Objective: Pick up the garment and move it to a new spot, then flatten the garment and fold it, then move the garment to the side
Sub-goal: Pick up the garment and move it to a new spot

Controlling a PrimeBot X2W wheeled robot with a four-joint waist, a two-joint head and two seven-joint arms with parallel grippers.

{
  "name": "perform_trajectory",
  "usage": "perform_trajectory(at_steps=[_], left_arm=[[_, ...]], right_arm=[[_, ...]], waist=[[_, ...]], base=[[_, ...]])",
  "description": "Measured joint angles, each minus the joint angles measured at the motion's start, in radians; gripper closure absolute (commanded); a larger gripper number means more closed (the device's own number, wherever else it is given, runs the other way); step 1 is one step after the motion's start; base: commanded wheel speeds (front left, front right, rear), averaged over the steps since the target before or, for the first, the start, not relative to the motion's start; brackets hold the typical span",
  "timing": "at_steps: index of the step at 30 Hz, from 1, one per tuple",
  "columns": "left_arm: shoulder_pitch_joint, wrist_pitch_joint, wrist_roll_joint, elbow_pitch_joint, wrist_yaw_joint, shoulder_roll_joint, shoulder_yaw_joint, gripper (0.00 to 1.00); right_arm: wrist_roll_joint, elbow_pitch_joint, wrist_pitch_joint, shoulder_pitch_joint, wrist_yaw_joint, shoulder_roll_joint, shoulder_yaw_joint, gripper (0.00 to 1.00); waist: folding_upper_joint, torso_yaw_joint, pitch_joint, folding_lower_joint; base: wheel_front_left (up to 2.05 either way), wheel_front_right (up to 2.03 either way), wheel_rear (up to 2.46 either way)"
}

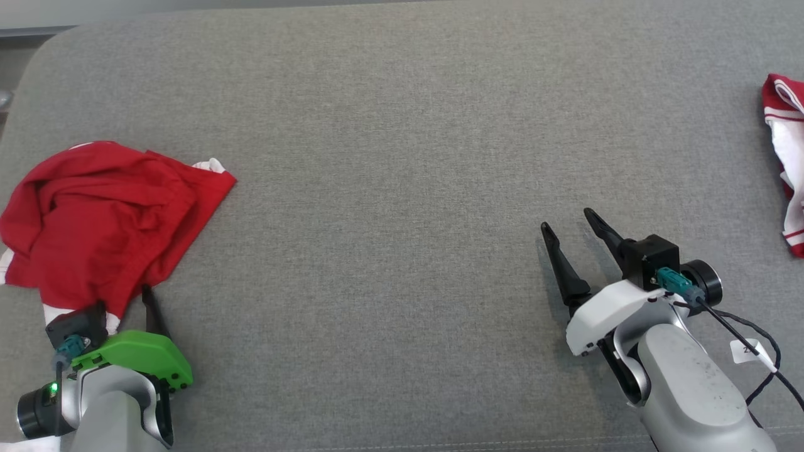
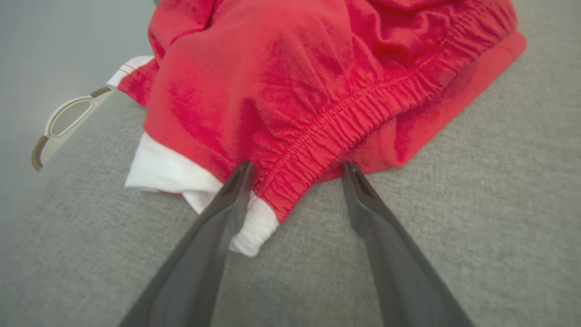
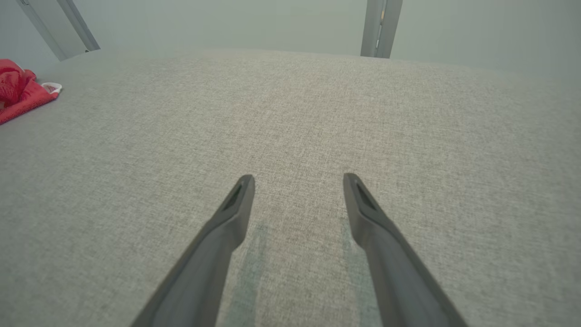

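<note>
The garment [image 1: 100,220] is a crumpled red piece with white trim and an elastic waistband, lying at the left of the grey padded surface [image 1: 402,157]. My left gripper [image 1: 125,298] is open at the garment's near edge. In the left wrist view the garment [image 2: 308,77] bulges between the spread fingers of the left gripper [image 2: 297,170], whose tips touch the waistband's gathered hem without pinching it. My right gripper [image 1: 566,220] stands open over bare fabric at the lower right, far from the garment. The right gripper [image 3: 298,178] holds nothing, and the garment [image 3: 18,93] shows at that view's far left.
A second red-and-white cloth [image 1: 785,157] lies at the surface's right edge. A beige handle-shaped object [image 2: 63,122] sits past the surface's left edge, beside the garment. Grey frame posts [image 3: 379,27] rise behind the far edge. The wide middle of the surface is bare fabric.
</note>
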Motion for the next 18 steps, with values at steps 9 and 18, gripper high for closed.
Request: perform_trajectory(at_steps=[9,18], left_arm=[[-0.074,-0.01,-0.034,0.127,-0.038,0.025,0.03,1.0],[-0.056,0.0,-0.036,-0.071,-0.115,-0.05,-0.162,1.0]], right_arm=[[0.013,-0.002,0.0,-0.002,0.0,0.005,-0.006,0.0],[0.037,-0.012,0.0,0.003,0.0,0.035,-0.019,0.0]], waist=[[0.0,-0.057,0.025,0.0],[0.0,-0.07,-0.018,0.0]], base=[[0.0,0.0,0.0],[0.0,0.0,0.0]])
